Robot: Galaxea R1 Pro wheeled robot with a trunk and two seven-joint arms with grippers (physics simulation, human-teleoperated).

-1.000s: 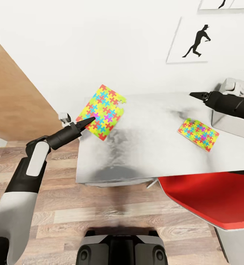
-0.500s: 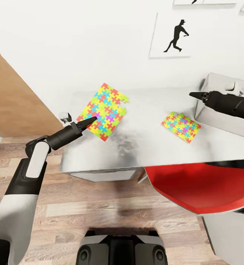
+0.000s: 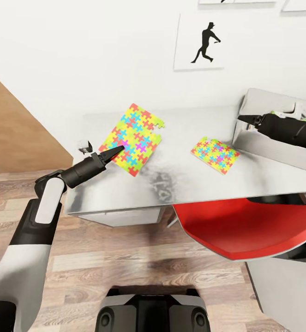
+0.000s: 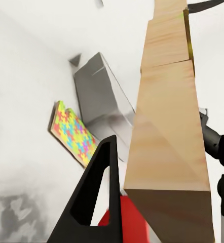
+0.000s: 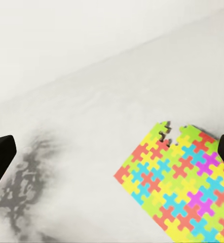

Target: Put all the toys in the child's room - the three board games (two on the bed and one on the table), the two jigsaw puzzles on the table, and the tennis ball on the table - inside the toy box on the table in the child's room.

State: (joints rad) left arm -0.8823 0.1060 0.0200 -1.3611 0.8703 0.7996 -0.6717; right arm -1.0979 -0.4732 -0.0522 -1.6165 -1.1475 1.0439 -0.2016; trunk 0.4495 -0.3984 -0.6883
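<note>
Head view, lower edge of the frame: the robot's dark base sits over the wood plank floor (image 3: 125, 258), with a red chair seat (image 3: 236, 228) at lower right, tucked under the table (image 3: 185, 184). At left of centre, the left gripper (image 3: 117, 150) holds a corner of the larger jigsaw puzzle (image 3: 134, 138), its fingers pinched narrow on the edge, the sheet tilted above the table. The smaller jigsaw puzzle (image 3: 215, 155) lies flat at the frame's centre right, just beside the toy box (image 3: 259, 143). The right gripper (image 3: 243, 119) hangs at right, over the box's near wall; its fingers stand wide apart in the right wrist view. A silhouette poster (image 3: 202, 42) hangs on the wall at top.
</note>
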